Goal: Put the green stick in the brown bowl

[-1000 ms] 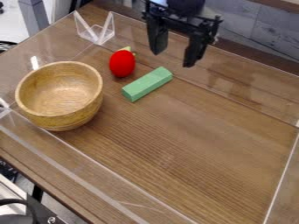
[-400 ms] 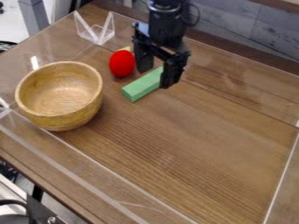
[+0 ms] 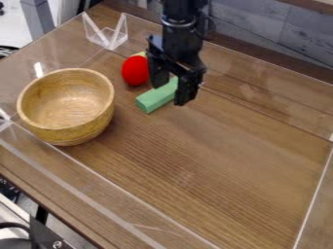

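The gripper (image 3: pixel 172 88), jaws spread, straddles the green stick (image 3: pixel 158 98) lying just right of the brown bowl (image 3: pixel 65 105), with bare wooden table (image 3: pixel 221 165) open beyond.

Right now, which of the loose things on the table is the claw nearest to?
The green stick: the open gripper straddles it, while the red ball sits beside and the brown bowl farther off.
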Available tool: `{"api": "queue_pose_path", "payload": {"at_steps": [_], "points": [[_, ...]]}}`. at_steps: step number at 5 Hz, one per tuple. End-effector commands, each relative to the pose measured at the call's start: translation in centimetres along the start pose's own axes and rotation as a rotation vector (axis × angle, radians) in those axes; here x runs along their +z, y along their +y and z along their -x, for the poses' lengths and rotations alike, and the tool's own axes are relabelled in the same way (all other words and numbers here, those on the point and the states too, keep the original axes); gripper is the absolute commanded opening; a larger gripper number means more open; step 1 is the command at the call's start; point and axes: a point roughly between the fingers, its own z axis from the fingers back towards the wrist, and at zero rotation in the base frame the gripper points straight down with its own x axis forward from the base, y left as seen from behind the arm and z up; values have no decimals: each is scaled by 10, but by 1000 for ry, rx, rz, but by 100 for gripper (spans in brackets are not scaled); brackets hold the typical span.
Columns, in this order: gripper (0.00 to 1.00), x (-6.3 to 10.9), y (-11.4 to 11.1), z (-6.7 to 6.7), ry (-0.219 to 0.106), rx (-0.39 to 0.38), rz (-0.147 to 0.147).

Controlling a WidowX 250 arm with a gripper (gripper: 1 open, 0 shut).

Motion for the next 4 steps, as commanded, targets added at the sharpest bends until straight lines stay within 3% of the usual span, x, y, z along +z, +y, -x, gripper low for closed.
{"api": "queue_pose_path", "payload": {"at_steps": [1, 3, 4], "points": [[100, 4, 7, -6, -44, 12, -17], [100, 7, 25, -4, -63, 132, -17], [100, 0, 26, -16, -81, 160, -13]]}}
